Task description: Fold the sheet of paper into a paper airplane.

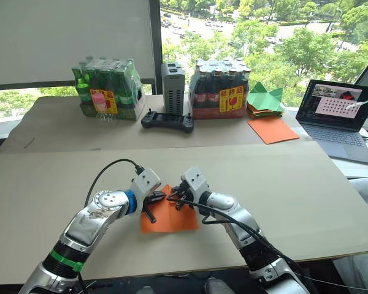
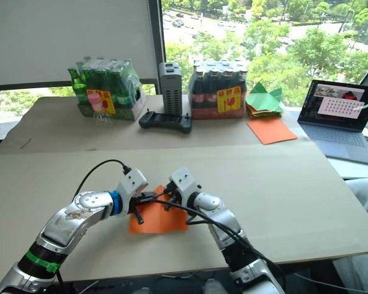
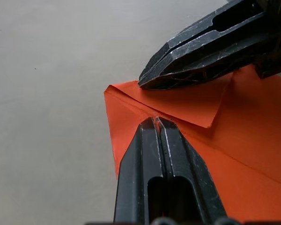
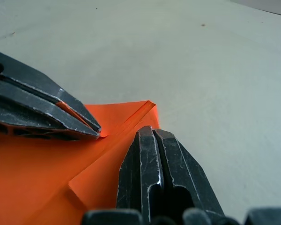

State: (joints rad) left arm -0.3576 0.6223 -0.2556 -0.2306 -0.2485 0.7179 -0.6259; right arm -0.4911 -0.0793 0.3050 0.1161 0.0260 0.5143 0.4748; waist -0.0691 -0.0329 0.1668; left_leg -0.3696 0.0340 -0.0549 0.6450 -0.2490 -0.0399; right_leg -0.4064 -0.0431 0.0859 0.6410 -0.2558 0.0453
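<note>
Sheet of paper (image 1: 170, 218): orange, flat on the near part of the table (image 1: 306, 190), far corners folded inward toward a nose. Left gripper (image 3: 155, 121): fingers closed, tip pressing the centre seam, apparently pinning it. Right gripper (image 4: 150, 131): fingers closed, bearing on the opposite flap, likely sharpening its crease. Beyond, well apart: spare orange sheet (image 1: 272, 129), bottle packs (image 1: 107, 89), laptop (image 1: 340, 110).

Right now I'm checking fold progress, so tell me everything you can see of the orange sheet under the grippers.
The sheet of paper is thin, bright orange, lying flat on the near part of the tan table. Its far end is folded into a point, with a triangular flap turned over and a crease running back from it. The left gripper and right gripper, both shut, press on it near that point.
</note>
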